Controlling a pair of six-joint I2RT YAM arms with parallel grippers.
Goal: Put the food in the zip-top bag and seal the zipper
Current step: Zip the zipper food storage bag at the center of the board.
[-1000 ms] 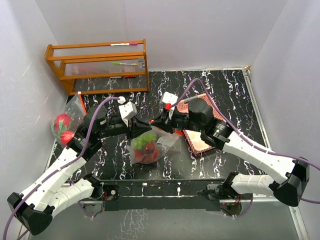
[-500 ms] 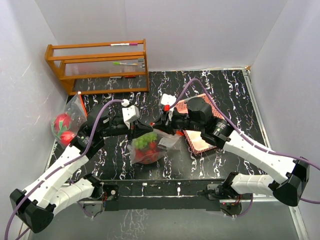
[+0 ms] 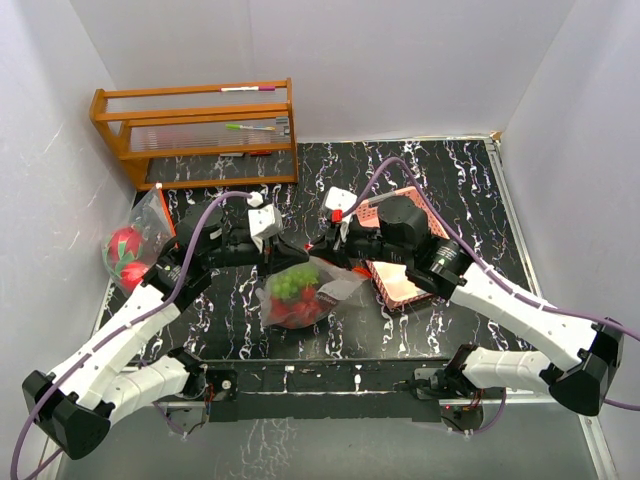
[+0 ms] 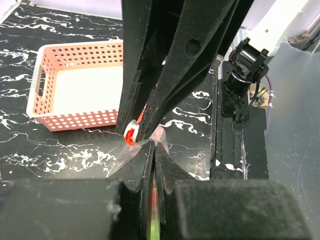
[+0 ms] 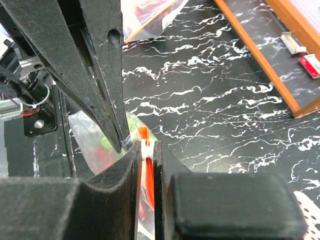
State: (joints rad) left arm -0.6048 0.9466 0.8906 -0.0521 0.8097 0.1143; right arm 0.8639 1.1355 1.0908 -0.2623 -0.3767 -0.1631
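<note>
The zip-top bag [image 3: 325, 285] hangs over the middle of the table, green grapes [image 3: 290, 281] and red fruits [image 3: 297, 311] inside. My left gripper [image 3: 283, 256] is pressed together on the bag's top edge. Just beside it, my right gripper [image 3: 322, 250] pinches the red-and-white slider [image 5: 146, 148]. The pink basket [image 3: 402, 286] sits to the right. At far left a dragon fruit [image 3: 124, 243] lies in another clear bag [image 3: 150, 212], a wooden rack [image 3: 195, 130] behind
</note>
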